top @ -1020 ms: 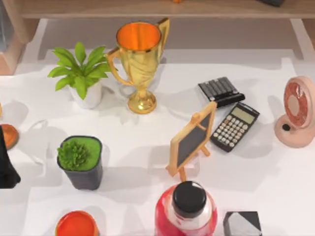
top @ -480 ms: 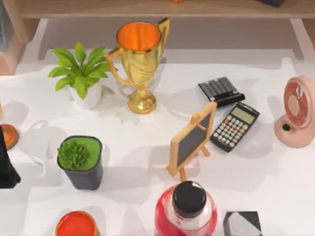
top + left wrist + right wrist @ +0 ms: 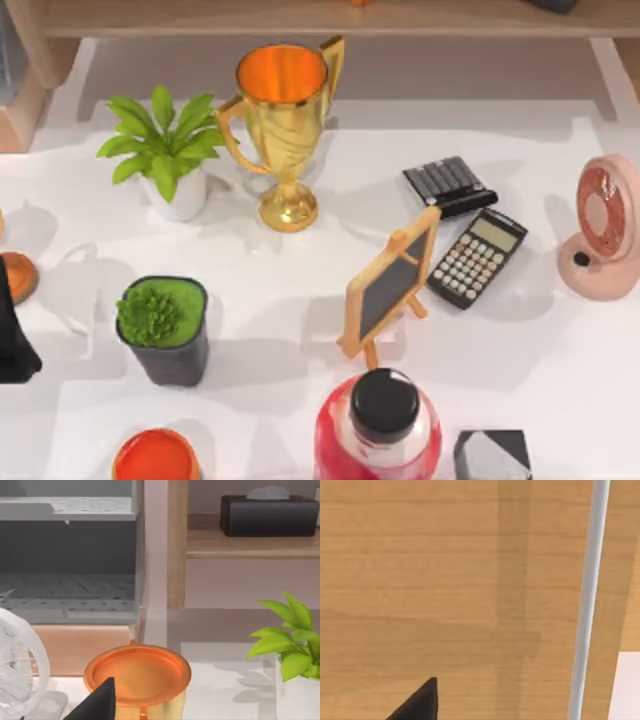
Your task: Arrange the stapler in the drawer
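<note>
A black ribbed object (image 3: 450, 186), which I take for the stapler, lies flat on the white table right of centre, just behind a calculator (image 3: 478, 257). No gripper is near it. A grey drawer unit (image 3: 67, 560) with an open, bare interior stands beside a wooden shelf post, behind an orange-lined gold cup (image 3: 137, 672). My left arm (image 3: 12, 335) is a black shape at the table's left edge, and one dark fingertip (image 3: 97, 705) of it shows in the left wrist view. The right wrist view shows one dark fingertip (image 3: 420, 702) over a wooden surface.
A gold trophy (image 3: 283, 130), a leafy plant in a white pot (image 3: 165, 150), a dark pot with a green plant (image 3: 165, 330), a small chalkboard easel (image 3: 390, 285), a red bottle (image 3: 380, 430), a pink fan (image 3: 605, 230) and an orange cup (image 3: 155, 458) crowd the table. A tissue box (image 3: 269, 514) sits on the shelf.
</note>
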### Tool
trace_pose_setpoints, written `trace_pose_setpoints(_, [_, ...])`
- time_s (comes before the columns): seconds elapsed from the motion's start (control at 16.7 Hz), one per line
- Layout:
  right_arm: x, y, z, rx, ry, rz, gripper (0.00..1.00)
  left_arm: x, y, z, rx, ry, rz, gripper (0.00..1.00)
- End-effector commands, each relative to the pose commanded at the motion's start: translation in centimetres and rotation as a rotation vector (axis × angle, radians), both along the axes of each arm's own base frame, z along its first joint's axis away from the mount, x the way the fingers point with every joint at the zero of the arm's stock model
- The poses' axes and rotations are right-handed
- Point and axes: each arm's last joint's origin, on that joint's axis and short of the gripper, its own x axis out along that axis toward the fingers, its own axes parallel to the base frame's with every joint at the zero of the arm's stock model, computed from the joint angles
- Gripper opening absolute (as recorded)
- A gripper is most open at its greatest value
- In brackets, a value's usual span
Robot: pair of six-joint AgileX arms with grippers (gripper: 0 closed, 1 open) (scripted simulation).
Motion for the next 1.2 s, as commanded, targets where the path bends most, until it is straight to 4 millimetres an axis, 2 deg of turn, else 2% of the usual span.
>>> trace_pose_setpoints(0.3, [0.1,-0.1,0.0,0.007,0.002,-0.005,1.0,0.0,0.0,0.0,0.0,0.0,0.0,1.0])
trace_pose_setpoints(0.54, [0.4,-1.5,1.3,0.088,0.016,-0.096,1.0,0.0,0.0,0.0,0.0,0.0,0.0,1.0])
trace_pose_setpoints(0.9, [1.0,-3.9,3.3,0.427,0.164,-0.316,1.0,0.0,0.0,0.0,0.0,0.0,0.0,1.0])
trace_pose_setpoints(1.08, [1.4,-3.7,4.2,0.647,0.294,-0.434,1.0,0.0,0.0,0.0,0.0,0.0,0.0,1.0])
trace_pose_setpoints(1.2, [1.7,-2.9,4.7,0.79,0.404,-0.512,1.0,0.0,0.0,0.0,0.0,0.0,0.0,1.0])
